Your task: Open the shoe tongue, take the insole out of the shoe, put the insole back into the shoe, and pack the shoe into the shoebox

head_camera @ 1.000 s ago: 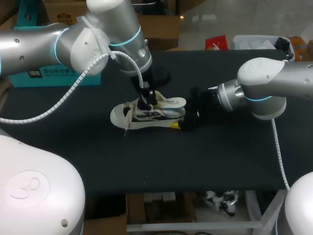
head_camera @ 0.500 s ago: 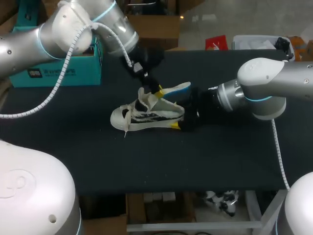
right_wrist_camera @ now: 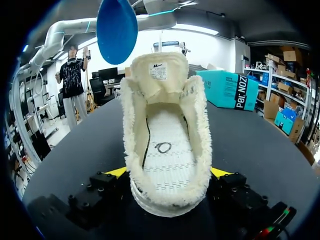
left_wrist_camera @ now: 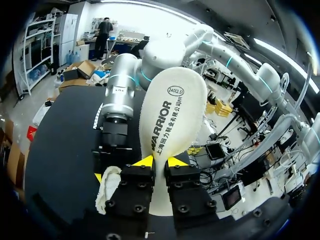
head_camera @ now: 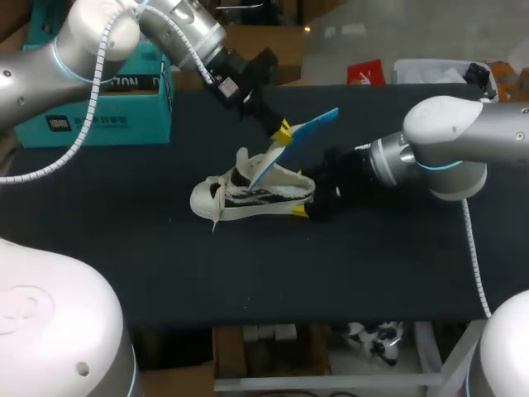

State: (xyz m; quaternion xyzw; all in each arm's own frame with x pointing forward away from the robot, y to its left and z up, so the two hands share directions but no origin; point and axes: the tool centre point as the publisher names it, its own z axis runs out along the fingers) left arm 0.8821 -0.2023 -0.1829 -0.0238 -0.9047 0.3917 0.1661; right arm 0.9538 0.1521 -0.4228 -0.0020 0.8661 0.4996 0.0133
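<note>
Left gripper (left_wrist_camera: 160, 161) is clamped on the insole (left_wrist_camera: 172, 115), which sticks out ahead of its fingers, above the shoe (right_wrist_camera: 167, 150) (tongue open). Right gripper (right_wrist_camera: 167, 172) pinches the shoe's heel between its tips. Removal looks done; reinsertion and boxing remain.

Fairly bright, even light falls from ceiling lights (left_wrist_camera: 280, 50) overhead. The black table (head_camera: 372, 273) soaks it up and looks dim, so shadows on it hardly show. Glare sits on the glossy shells of the left arm (head_camera: 99, 29) and right arm (head_camera: 450, 124). In the left wrist view the insole (left_wrist_camera: 172, 110) is strongly lit. In the right wrist view the background behind the shoe (right_wrist_camera: 167, 150) is washed out white.
</note>
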